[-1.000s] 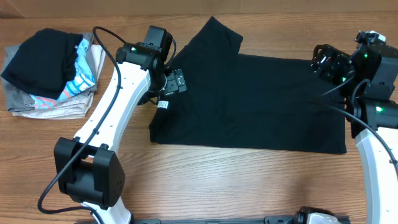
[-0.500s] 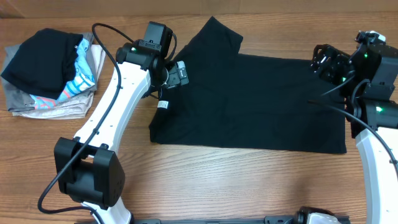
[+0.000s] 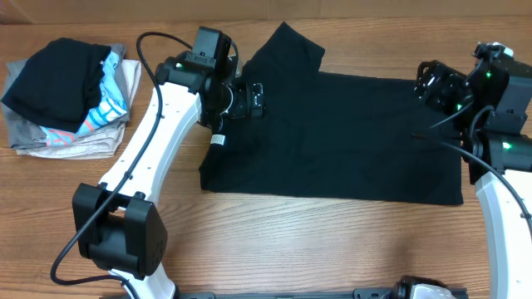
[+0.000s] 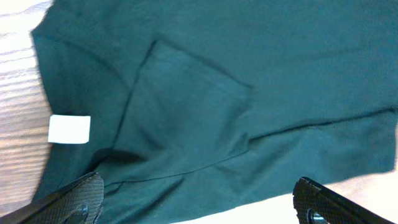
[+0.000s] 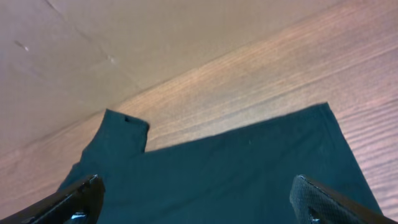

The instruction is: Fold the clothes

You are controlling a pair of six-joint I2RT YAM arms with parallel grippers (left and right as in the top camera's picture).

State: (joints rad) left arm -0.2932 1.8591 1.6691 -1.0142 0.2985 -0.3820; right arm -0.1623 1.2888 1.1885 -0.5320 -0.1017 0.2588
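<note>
Overhead view: the black T-shirt (image 3: 332,133) is lying spread mid-table, one sleeve pointing far.
Left gripper (image 3: 254,100): I am hovering it, jaws spread and empty, over the shirt's left end near the white label (image 3: 218,140).
Right gripper (image 3: 426,83): I am holding it spread, empty, at the far right corner.
Risk: pinching only one layer would likely be dragging the shirt askew.
Room: the table (image 3: 274,241) is showing bare wood along the near edge; the folded pile (image 3: 66,100) is sitting far left.

The large black short-sleeved T-shirt of soft fabric (image 3: 349,141) lies spread on the wooden table (image 3: 332,241). The left gripper (image 3: 253,100) hangs over the shirt's neck end and the right gripper (image 3: 426,83) over the opposite end. The small white rectangular label (image 3: 218,140) lies just beside the left gripper. The stack of folded grey and turquoise-patterned garments (image 3: 66,100) sits on the table well apart, on that gripper's side away from the shirt.
</note>
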